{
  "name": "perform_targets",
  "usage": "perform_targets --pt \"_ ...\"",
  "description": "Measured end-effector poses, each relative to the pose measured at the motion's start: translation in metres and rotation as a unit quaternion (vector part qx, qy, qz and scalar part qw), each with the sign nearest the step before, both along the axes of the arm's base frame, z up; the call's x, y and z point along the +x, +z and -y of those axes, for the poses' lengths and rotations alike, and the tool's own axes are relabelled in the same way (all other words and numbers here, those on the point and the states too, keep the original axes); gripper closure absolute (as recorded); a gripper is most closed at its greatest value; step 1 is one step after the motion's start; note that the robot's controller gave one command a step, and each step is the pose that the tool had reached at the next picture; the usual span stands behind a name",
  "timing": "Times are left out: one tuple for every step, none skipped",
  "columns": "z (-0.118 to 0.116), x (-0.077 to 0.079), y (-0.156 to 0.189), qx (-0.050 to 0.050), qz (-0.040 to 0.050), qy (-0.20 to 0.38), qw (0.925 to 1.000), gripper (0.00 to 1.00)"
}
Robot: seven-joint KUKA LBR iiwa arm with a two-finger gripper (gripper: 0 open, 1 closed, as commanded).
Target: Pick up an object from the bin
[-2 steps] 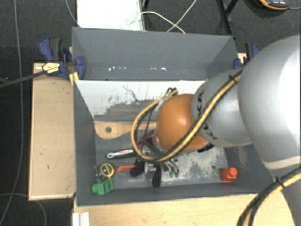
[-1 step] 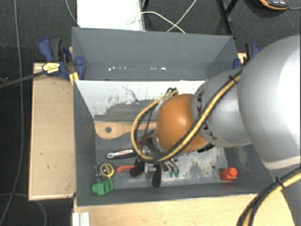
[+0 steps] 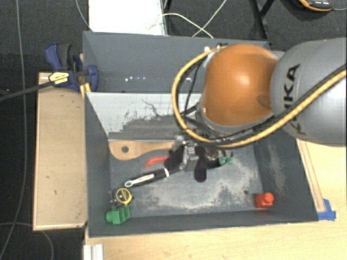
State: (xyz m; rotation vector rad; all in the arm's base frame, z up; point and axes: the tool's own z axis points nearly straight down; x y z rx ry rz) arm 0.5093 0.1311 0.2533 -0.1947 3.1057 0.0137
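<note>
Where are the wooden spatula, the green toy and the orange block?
Wooden spatula [image 3: 136, 149]: camera view, wide end beside its hole.
Green toy [image 3: 117, 216]: camera view, its middle.
Orange block [image 3: 264, 200]: camera view, its top face.

I count one wooden paddle [image 3: 133, 149], one black-handled tool [image 3: 147, 177], one green block [image 3: 117, 216], one red block [image 3: 264, 200] and one yellow-and-black roll [image 3: 123, 196].

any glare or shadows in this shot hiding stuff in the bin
Camera view: a soft highlight sits on the arm's orange cover, and small glints run along the back wall of the bin; the floor shows pale scuffs, no glare. Camera view: the pincer reads dark beneath the cover, and what lies right under it is hard to make out; the wooden spatula and red block lie evenly lit.
</note>
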Motion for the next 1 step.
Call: perform_targets --pt "0.0 -0.0001 -0.0002 0.0 -0.0002 0.0 1.0 1.0"
